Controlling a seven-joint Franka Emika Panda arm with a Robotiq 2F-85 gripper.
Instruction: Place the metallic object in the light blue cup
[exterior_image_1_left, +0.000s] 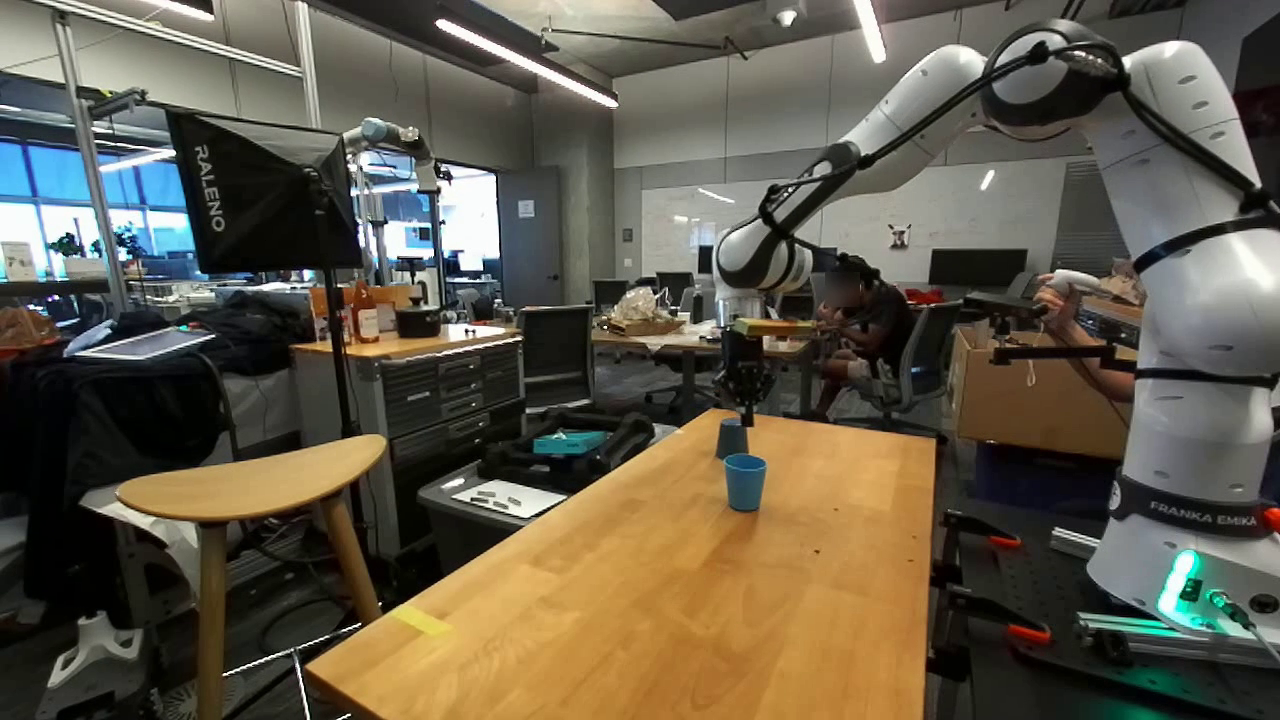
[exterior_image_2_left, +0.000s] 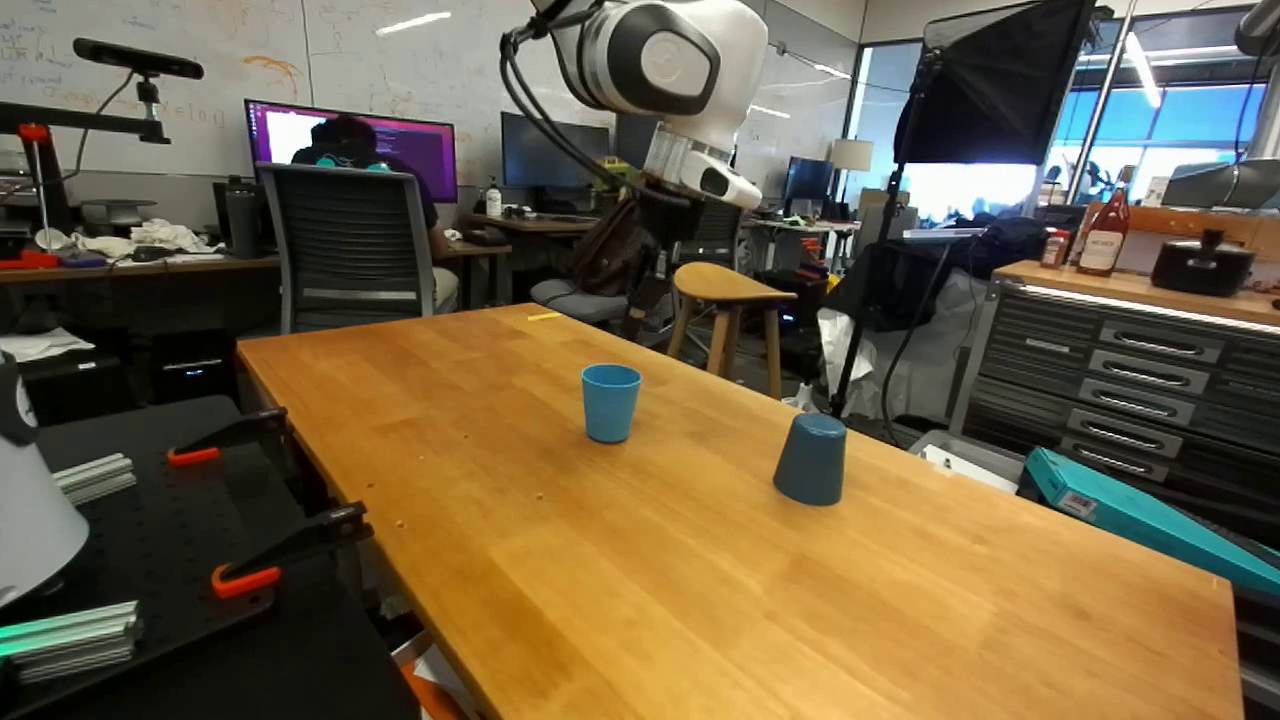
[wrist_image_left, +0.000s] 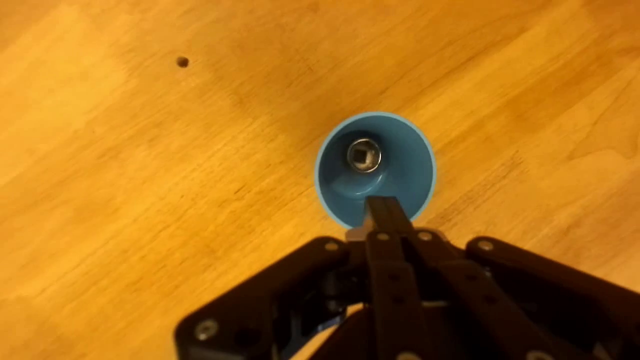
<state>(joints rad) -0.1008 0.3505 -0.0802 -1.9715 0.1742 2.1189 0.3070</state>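
Observation:
The light blue cup (exterior_image_1_left: 745, 484) stands upright on the wooden table, and it also shows in an exterior view (exterior_image_2_left: 610, 404). In the wrist view the cup (wrist_image_left: 414, 165) is seen from above. The metallic object (wrist_image_left: 364, 155), a round silver piece with a square hole, sits inside it at the bottom. In both exterior views the cup wall hides it. My gripper (wrist_image_left: 384, 201) is shut with its fingertips together and nothing between them. It points down over the near side of the cup's rim in the wrist view. In an exterior view the gripper (exterior_image_1_left: 747, 418) is above the table.
A darker blue cup (exterior_image_2_left: 812, 460) stands upside down on the table, near the light blue cup, and it also shows in an exterior view (exterior_image_1_left: 732, 439). The long wooden table (exterior_image_1_left: 640, 610) has clamps (exterior_image_2_left: 290, 550) along one edge. A wooden stool (exterior_image_1_left: 260, 480) stands beside it.

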